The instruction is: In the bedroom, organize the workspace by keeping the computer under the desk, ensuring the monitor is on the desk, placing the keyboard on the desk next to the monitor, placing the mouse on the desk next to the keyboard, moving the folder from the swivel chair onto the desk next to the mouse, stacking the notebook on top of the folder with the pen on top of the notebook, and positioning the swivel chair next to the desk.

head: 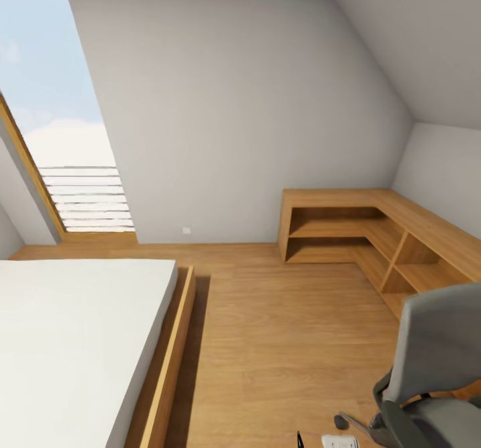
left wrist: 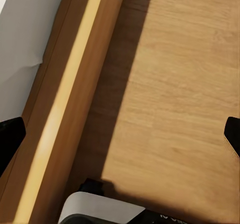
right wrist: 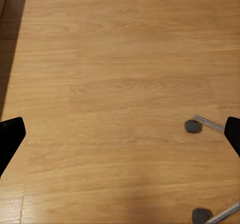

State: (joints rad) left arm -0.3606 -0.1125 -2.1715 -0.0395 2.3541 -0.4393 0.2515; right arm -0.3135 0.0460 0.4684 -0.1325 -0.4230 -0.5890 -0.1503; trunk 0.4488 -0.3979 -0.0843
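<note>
Grey swivel chair (head: 434,368) on wood floor (head: 280,341); both claws spread, empty.

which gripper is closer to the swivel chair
Right. The right gripper looks down on the swivel chair castors; the left gripper hangs beside the bed frame.

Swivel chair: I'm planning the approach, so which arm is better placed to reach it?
Probably the right. The swivel chair sits at the head view's right, and its castors show past the open right pincer; the left pincer faces the bed frame.
</note>
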